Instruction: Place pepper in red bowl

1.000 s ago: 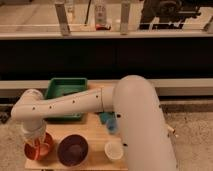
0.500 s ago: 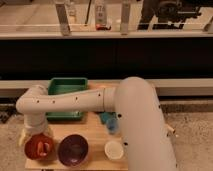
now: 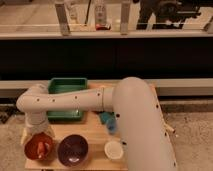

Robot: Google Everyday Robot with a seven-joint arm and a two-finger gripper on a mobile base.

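— Where is the gripper (image 3: 40,139) sitting right now?

— It is hanging at the near left corner of the wooden table (image 3: 92,134), right over the red bowl (image 3: 31,150). The white arm (image 3: 80,100) is reaching across from the right and bending down there, and its wrist is covering the far rim of that bowl.

— Is the tool gripping anything?

— No, it is apart.

— And the pepper?

— A small red-orange shape, the pepper (image 3: 45,148), is showing inside the red bowl, just under the gripper. It is lying on the bowl's floor, not being held.

— What is standing around it?

— A purple bowl (image 3: 73,149) is sitting just to the right of the red one, almost touching it. A white cup (image 3: 114,149) is standing farther right, near the table's near edge. A green tray (image 3: 67,87) is lying at the far side, partly behind the arm, and something blue (image 3: 107,120) is peeking out under the arm's elbow.
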